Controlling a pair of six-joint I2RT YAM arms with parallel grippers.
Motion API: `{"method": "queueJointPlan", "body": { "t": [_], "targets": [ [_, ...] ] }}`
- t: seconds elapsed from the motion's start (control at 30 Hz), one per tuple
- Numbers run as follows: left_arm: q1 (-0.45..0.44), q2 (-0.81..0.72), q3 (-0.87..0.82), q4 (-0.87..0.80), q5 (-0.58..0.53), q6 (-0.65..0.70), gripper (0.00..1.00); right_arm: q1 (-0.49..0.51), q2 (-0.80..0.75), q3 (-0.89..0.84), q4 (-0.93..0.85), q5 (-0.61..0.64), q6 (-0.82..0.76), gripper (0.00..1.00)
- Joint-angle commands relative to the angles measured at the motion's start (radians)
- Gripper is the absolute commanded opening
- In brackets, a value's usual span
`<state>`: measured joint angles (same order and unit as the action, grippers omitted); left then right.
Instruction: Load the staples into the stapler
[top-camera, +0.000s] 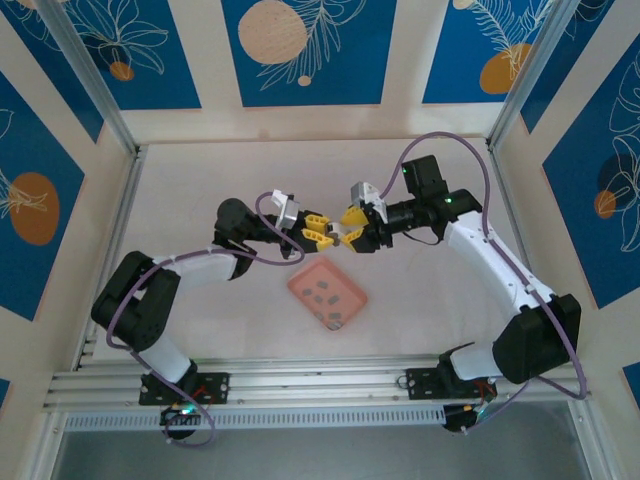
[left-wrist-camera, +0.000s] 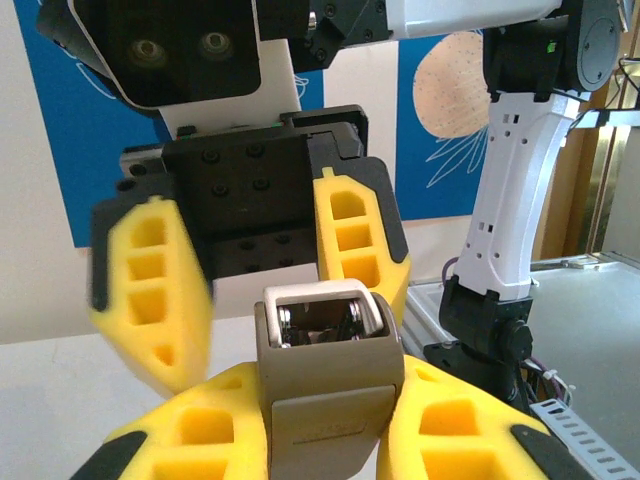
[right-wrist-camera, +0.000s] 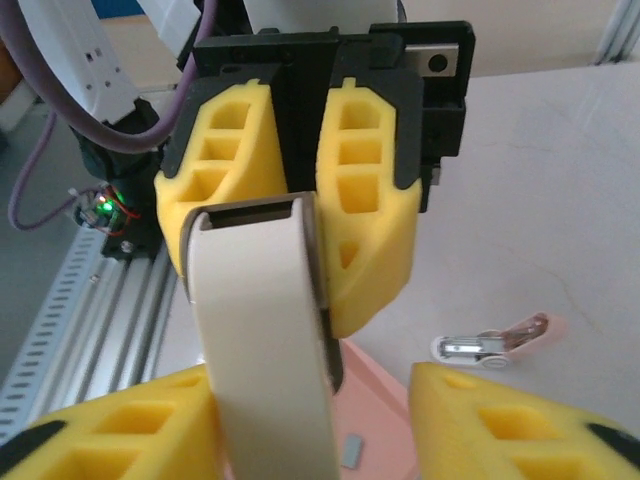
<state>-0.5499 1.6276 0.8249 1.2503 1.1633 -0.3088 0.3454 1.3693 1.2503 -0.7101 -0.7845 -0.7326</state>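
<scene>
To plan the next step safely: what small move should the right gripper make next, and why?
Probably close the right gripper on the stapler's free end. The left gripper is clamped on the stapler, the right fingers straddle its end with a gap on one side, and the staples lie in the tray.

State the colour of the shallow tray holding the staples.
Pink; the tray shows best in the top external view.
</scene>
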Motion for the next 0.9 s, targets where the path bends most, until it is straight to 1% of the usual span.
{"method": "queueJointPlan", "body": {
  "t": [0.0,0.1,0.13,0.2,0.3,0.37,0.5,0.57,0.63,0.67,0.73,0.77,0.87],
  "targets": [
    [0.002,0.003,-0.005,0.063,0.011,-0.004,0.00,0.002,0.005,0.026,-0.036,-0.046,-0.011,0.38],
    [0.001,-0.004,-0.015,0.037,-0.026,0.010,0.00,-0.005,0.003,0.032,-0.049,-0.057,-0.017,0.24],
    [0.002,-0.007,-0.019,0.026,-0.041,0.015,0.05,-0.010,0.002,0.032,-0.051,-0.065,-0.012,0.21],
    [0.001,-0.020,-0.035,0.003,-0.094,0.026,0.19,-0.024,-0.007,0.026,-0.039,-0.082,0.009,0.18],
    [0.003,-0.055,-0.065,-0.077,-0.197,0.060,0.38,-0.057,-0.038,-0.010,0.020,-0.095,0.105,0.14],
    [0.002,-0.089,-0.084,-0.160,-0.284,0.095,0.46,-0.075,-0.067,-0.063,0.102,-0.066,0.228,0.10],
    [0.000,-0.158,-0.111,-0.360,-0.485,0.145,0.55,-0.073,-0.110,-0.165,0.241,0.053,0.505,0.09],
    [-0.005,-0.196,-0.108,-0.512,-0.626,0.164,0.57,-0.070,-0.120,-0.205,0.300,0.098,0.676,0.08],
    [-0.015,-0.224,-0.085,-0.686,-0.765,0.177,0.61,-0.059,-0.121,-0.231,0.342,0.129,0.826,0.06],
    [-0.019,-0.230,-0.068,-0.775,-0.797,0.196,0.63,-0.048,-0.118,-0.238,0.347,0.174,0.895,0.05],
    [-0.027,-0.238,-0.052,-0.870,-0.827,0.212,0.66,-0.034,-0.108,-0.241,0.337,0.235,1.003,0.02],
    [-0.031,-0.238,-0.054,-0.880,-0.820,0.211,0.66,-0.031,-0.099,-0.238,0.330,0.249,1.048,0.00],
    [-0.038,-0.236,-0.086,-0.832,-0.761,0.207,0.67,-0.031,-0.076,-0.223,0.286,0.320,1.181,0.00]
  ]
}}
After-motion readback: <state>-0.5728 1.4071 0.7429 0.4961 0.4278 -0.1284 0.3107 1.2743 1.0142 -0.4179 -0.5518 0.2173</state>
